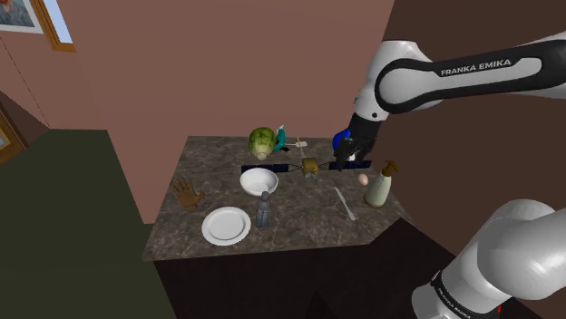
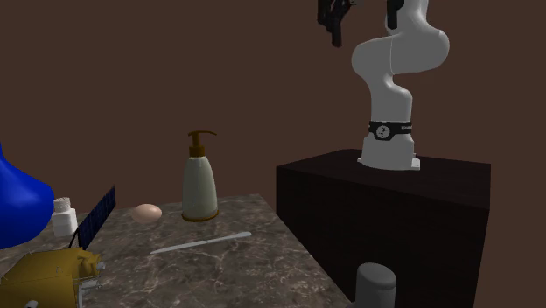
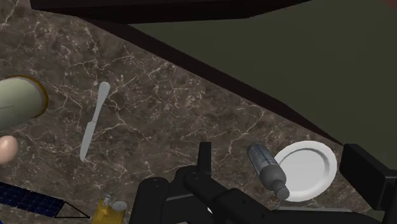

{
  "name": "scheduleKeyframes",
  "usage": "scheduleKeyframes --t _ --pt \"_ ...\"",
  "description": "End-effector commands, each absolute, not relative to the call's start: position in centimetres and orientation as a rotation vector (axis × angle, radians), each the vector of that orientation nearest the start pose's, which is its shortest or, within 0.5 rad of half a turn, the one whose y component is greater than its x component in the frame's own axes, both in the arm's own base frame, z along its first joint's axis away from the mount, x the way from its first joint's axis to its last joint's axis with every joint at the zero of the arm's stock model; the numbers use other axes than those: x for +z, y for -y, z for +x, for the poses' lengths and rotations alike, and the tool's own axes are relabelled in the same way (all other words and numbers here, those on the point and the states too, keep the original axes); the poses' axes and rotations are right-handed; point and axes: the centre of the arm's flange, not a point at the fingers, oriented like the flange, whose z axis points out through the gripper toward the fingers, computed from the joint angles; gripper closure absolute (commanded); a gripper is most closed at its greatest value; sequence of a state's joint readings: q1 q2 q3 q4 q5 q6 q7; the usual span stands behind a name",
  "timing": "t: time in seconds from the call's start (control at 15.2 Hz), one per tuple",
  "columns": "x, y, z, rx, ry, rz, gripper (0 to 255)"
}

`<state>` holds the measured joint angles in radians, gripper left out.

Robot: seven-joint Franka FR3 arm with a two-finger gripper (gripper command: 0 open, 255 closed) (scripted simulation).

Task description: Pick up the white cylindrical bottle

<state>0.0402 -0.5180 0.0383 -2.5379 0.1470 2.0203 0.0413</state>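
Hovering high above the marbled table [image 1: 174, 232], the black gripper [image 1: 356, 158] hangs in the upper right of the shoulder view. In the wrist view its fingers look to stand well apart with nothing between them. The bottle I take to be the one wanted is the small white bottle [image 2: 61, 216] with a stubby cap. It stands upright at the left edge of the second exterior view, just beside a rounded blue object [image 2: 17, 201] and close behind the dark panel [image 2: 98, 214] of a gold satellite model [image 2: 48, 273]. The step in hand, as I judge it, is the approach, since the hand is well clear of anything on the table. To do it well, I'd bring the hand straight down over the cap rather than in from the side, because the blue object and the panel crowd the bottle. Turn the wrist so the fingers drop into the free gaps, keep them wide until they straddle the body below the cap, then close gently. A short, light bottle would likely tip if one finger touched first, so centring matters. The pump dispenser [image 2: 199, 185], the egg [image 2: 148, 211] and the knife [image 2: 199, 242] sit toward the middle of that view, apart from the bottle, and shouldn't interfere.
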Motion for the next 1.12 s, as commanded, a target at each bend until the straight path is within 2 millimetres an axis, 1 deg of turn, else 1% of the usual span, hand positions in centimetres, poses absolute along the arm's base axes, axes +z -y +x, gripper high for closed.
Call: scheduleKeyframes --t 0.0,0.53,1.06 --pt "43.2 -5.1 40.1 -0.008 -0.074 -3.026 0" --pt "36.2 -9.1 46.3 -0.059 -0.17 -3.021 0" --pt "29.3 -12.6 53.0 -0.11 -0.266 -3.011 0"
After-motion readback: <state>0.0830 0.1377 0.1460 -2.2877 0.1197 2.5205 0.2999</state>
